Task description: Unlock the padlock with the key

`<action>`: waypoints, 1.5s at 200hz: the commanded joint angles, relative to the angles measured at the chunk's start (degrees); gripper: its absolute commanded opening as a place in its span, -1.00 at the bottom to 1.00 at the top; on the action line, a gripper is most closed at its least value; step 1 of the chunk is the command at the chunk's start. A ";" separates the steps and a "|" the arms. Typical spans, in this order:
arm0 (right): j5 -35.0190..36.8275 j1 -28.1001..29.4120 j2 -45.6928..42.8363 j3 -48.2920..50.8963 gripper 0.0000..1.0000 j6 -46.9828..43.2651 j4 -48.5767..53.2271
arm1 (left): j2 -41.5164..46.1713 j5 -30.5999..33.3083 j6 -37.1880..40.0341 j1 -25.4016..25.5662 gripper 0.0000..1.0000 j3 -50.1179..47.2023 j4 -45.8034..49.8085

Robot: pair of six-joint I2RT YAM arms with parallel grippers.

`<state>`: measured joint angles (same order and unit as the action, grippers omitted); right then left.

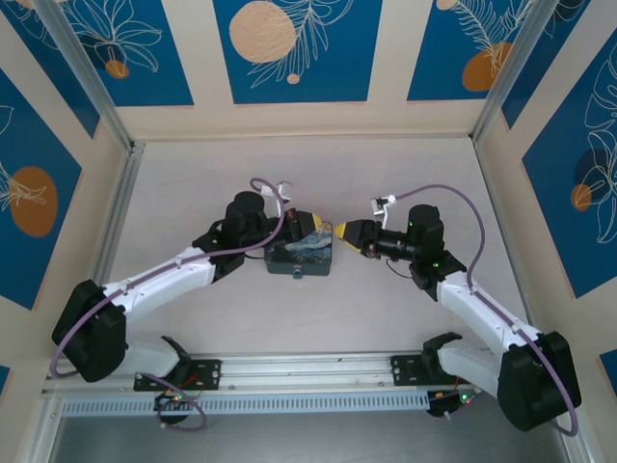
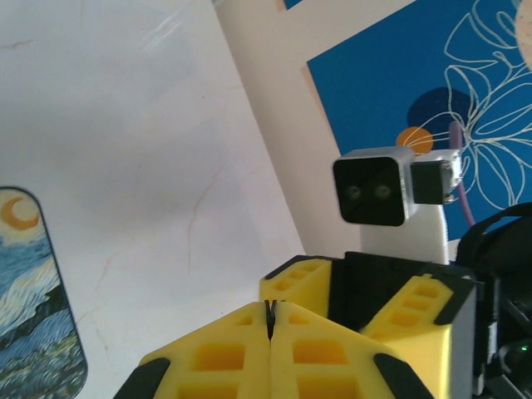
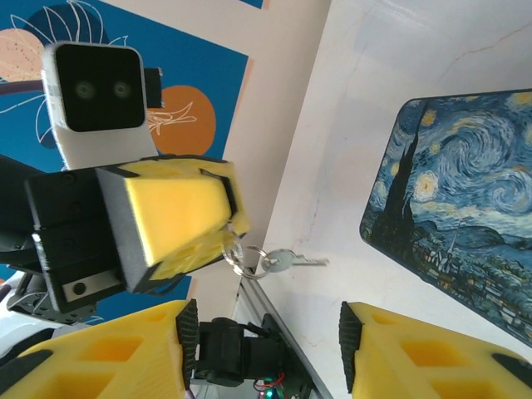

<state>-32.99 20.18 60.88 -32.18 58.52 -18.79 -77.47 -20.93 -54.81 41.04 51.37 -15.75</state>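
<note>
Key [image 3: 293, 261] dangles from the left gripper's [image 3: 226, 235] pinching jaws, just ahead of the right gripper's [image 3: 266, 334] wide-spread jaws

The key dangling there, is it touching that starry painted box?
Apart. The right wrist view shows the key hanging from the left gripper, with bare table plainly between it and the painted box.

No readable text, label, brand or number anywhere. The tin [image 3: 465, 224] carries only a painted swirl sky with a crescent moon — no lettering. The wall panels [image 1: 289, 48] carry white line-drawn leaves and orange discs — no words. Any markings on the arms are too small to read.
</note>
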 commanded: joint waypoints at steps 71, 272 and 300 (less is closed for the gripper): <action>-2.98 2.66 6.43 -5.03 -0.15 -1.22 -8.18 | -1.19 -0.42 -4.00 0.96 -1.00 1.36 -6.19; 1.09 3.58 3.56 -7.20 -1.00 -9.22 8.24 | 1.73 9.10 -8.62 1.69 -0.04 2.81 8.86; 8.16 4.87 0.66 -9.75 -1.00 -16.46 20.86 | 2.69 9.34 -10.12 0.45 0.33 7.11 21.89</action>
<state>-31.29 23.73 64.58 -38.48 50.33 -11.14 -77.17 -14.24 -63.07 42.44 53.28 -6.55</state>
